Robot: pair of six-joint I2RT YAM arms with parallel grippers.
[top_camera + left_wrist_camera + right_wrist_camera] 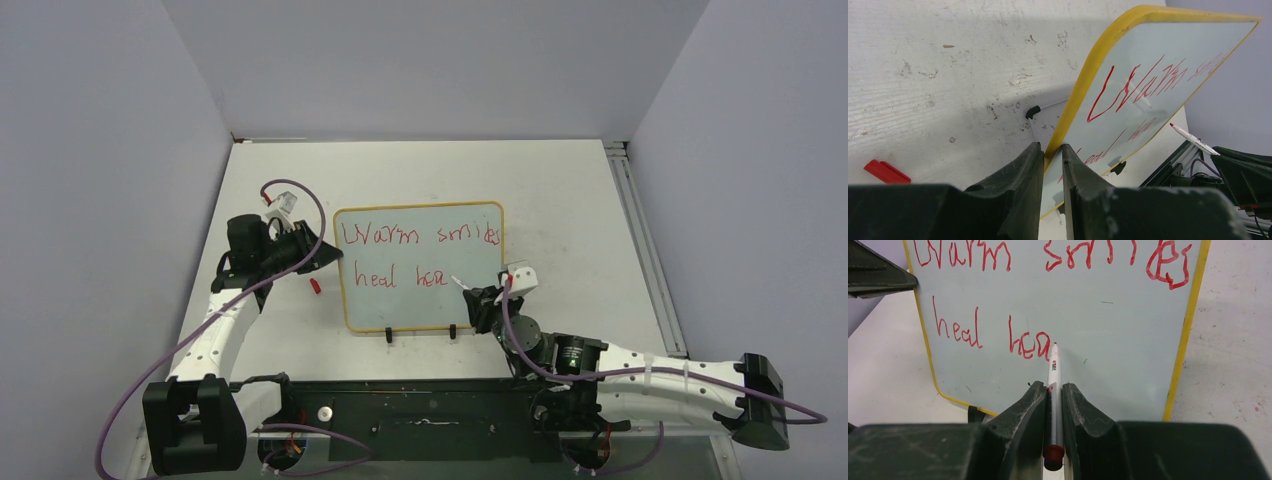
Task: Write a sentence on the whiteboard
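L arm (pixel 222 318) stretched fwd, L fingers (pixel 1020 182) pinched shut; R arm (pixel 660 382) bent inward, R fingers (pixel 1024 412) clamped.

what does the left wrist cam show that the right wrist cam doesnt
Only left wrist: how the left fingers pinch the whiteboard by its yellow frame, and a red cap lying on the table. Only right wrist: the right fingers gripping the marker, its tip at the unfinished "hea" on the second line. Both: the whiteboard, the red sentence and the marker.
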